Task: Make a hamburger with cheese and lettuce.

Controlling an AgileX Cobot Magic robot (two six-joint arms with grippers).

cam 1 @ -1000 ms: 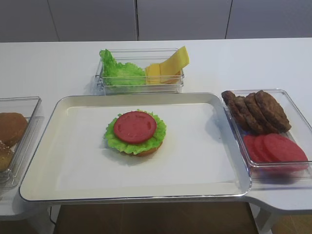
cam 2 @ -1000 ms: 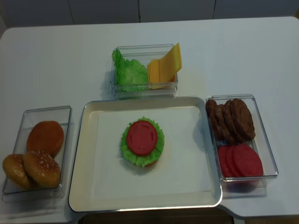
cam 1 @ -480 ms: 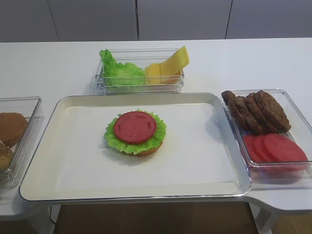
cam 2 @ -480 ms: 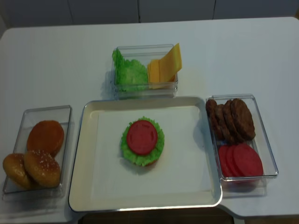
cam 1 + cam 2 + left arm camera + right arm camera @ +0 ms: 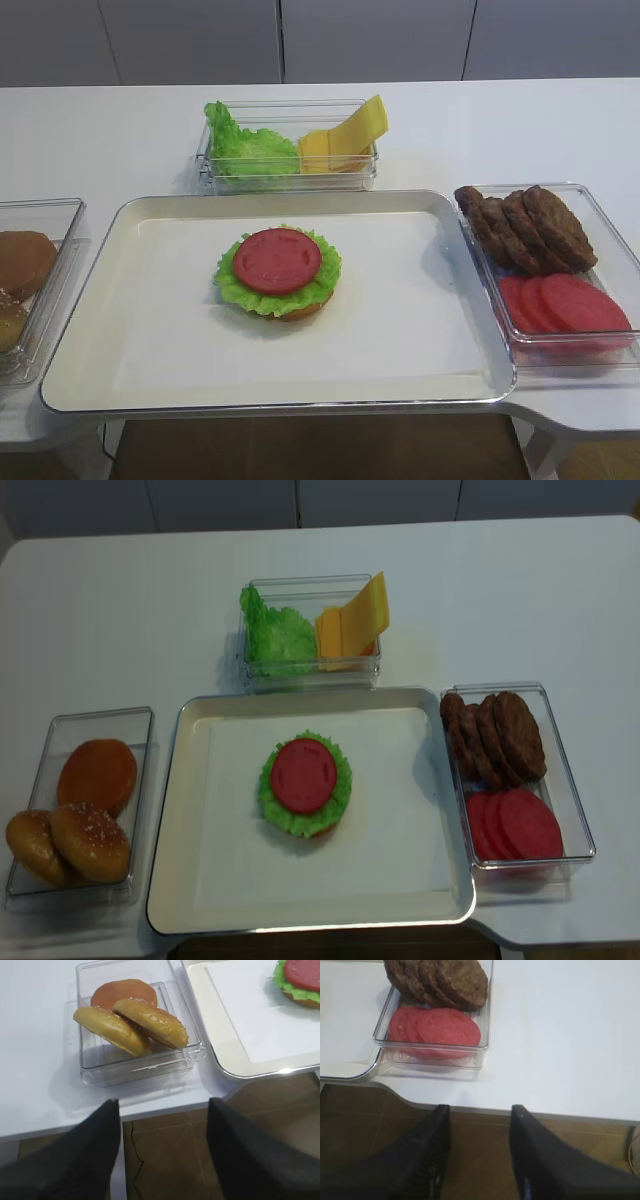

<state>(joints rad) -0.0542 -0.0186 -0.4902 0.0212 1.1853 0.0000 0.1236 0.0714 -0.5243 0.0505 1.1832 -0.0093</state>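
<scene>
On the white tray [image 5: 150,330] [image 5: 390,880] sits a bun bottom with a lettuce leaf [image 5: 235,291] [image 5: 340,802] and a red round slice [image 5: 277,260] [image 5: 302,777] on top; its edge shows in the left wrist view as lettuce [image 5: 287,990]. More lettuce [image 5: 245,150] [image 5: 275,635] and the cheese slices [image 5: 345,135] [image 5: 355,620] stand in a clear box behind the tray. My right gripper [image 5: 479,1110] hangs open off the table's front edge, below the patty box. My left gripper [image 5: 163,1105] is open too, off the edge below the bun box. Neither shows in the high views.
A clear box at the right holds brown patties [image 5: 530,225] [image 5: 495,735] [image 5: 440,980] and red slices [image 5: 565,305] [image 5: 515,825] [image 5: 435,1027]. A clear box at the left holds bun halves [image 5: 80,820] [image 5: 132,1017] [image 5: 20,262]. Brown floor lies below the table's front edge.
</scene>
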